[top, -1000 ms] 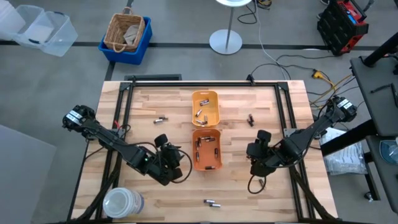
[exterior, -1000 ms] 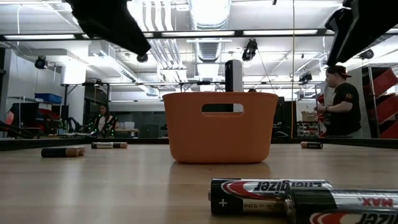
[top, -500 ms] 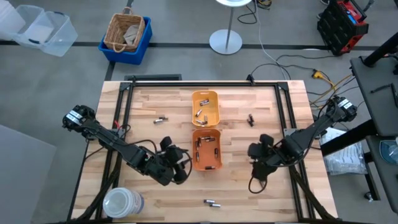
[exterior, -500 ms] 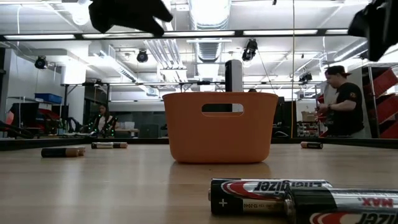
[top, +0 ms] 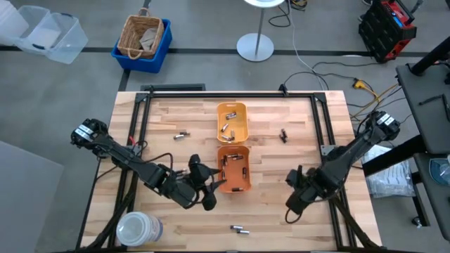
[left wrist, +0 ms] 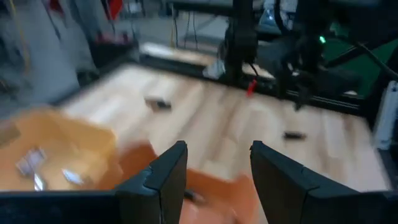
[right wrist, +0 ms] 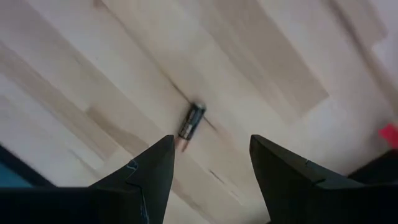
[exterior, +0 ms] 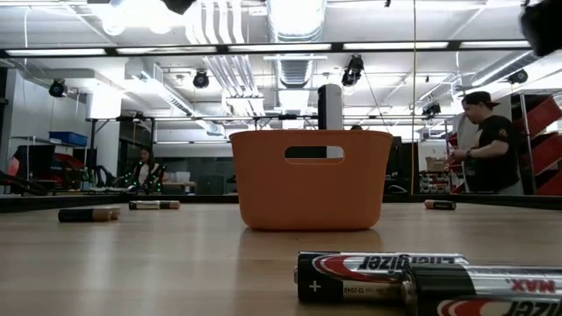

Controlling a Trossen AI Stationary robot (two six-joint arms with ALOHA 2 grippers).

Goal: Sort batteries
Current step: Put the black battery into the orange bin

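1. The left gripper (top: 205,188) sat low over the wooden slatted table (top: 169,151), its dark arm stretched in from the table's left edge, the fingertips just beside the near orange plastic tray (top: 234,169).
2. In the left wrist view its two dark fingers (left wrist: 163,180) stood spread apart with nothing between them; the orange tray's rim showed beyond them, blurred.
3. The right gripper (top: 294,193) hung over bare wood on the right side of the table, well apart from both trays, its arm folded in from the right edge.
4. The right wrist view showed its fingers (right wrist: 152,177) parted and empty, with one small dark-banded battery (right wrist: 191,121) lying on the wood beyond the gap between them.
5. The batteries, small metallic cylinders, were scattered: several lay inside the orange tray, several more inside the yellow-orange plastic tray (top: 232,121) touching it on the far side.
6. A loose pair (top: 240,229) lay near the table's front edge; these were the red-and-black labelled cells (exterior: 421,279) filling the foreground of the low view.
7. Another loose pair (top: 182,134) lay left of the yellow-orange tray, and a dark one (top: 283,134) lay right of it.
8. Off the table stood a blue bin holding a wicker basket (top: 143,36), and a round white lamp base (top: 254,47).
9. In the low view, a person in a dark shirt and cap (exterior: 483,145) stood in the room behind.
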